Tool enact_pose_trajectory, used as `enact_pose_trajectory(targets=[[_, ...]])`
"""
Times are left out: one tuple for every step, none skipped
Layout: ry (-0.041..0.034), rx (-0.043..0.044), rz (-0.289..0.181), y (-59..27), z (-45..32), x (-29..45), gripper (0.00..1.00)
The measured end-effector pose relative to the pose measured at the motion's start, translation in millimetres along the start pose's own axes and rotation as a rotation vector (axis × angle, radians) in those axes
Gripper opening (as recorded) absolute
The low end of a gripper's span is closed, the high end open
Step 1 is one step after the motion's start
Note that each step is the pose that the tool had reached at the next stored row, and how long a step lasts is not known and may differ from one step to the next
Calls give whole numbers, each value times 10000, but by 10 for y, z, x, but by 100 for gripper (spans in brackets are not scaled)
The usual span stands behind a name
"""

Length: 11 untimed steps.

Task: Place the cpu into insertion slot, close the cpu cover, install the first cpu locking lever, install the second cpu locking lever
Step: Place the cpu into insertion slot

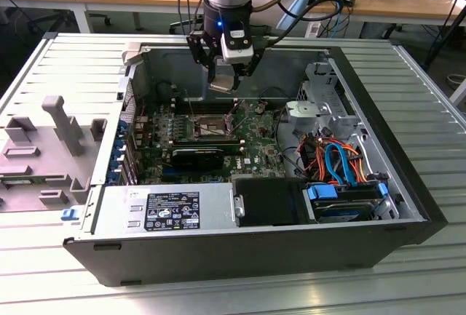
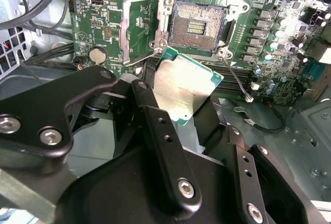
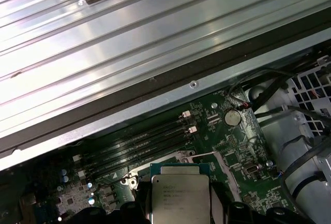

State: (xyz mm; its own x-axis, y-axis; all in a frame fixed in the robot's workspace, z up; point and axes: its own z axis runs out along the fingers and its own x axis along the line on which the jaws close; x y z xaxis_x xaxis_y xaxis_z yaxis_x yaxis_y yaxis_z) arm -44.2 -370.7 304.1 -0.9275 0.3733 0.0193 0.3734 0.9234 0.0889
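Note:
My gripper (image 1: pixel 222 82) is shut on the cpu (image 2: pixel 182 84), a flat square chip with a dull silver top and a green edge. I hold it tilted in the air over the motherboard, inside the open computer case. The insertion slot (image 2: pixel 198 25) lies bare just beyond the chip, its dark pin field ringed by a silver rim. The cpu cover (image 2: pixel 124 27) stands swung open beside the slot. A thin locking lever (image 2: pixel 238 81) sticks out loose past the slot's corner. In the first wrist view the cpu (image 3: pixel 179 193) sits between my black fingers (image 3: pixel 138 211).
Black memory slots (image 3: pixel 139 146) run along the green motherboard (image 1: pixel 255 137) next to the socket. A drive cage with orange and blue cables (image 1: pixel 338 162) fills the exterior view's right of the case. The power supply (image 1: pixel 164 209) sits at the front. A grey plastic shroud (image 1: pixel 54 140) lies outside.

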Motion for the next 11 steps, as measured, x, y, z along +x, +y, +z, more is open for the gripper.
enact_pose_trajectory(targets=[[0,0,3,0,0,0,54],[0,0,7,0,0,0,54],[-1,0,12,0,0,0,54],[-1,0,16,0,0,0,54],[-2,-1,20,0,0,0,54],[-1,-1,24,0,0,0,54],[-2,-1,28,0,0,0,54],[-2,0,32,0,0,0,54],[-3,0,36,0,0,0,54],[-3,-1,42,0,0,0,54],[-4,-1,47,0,0,0,54]])
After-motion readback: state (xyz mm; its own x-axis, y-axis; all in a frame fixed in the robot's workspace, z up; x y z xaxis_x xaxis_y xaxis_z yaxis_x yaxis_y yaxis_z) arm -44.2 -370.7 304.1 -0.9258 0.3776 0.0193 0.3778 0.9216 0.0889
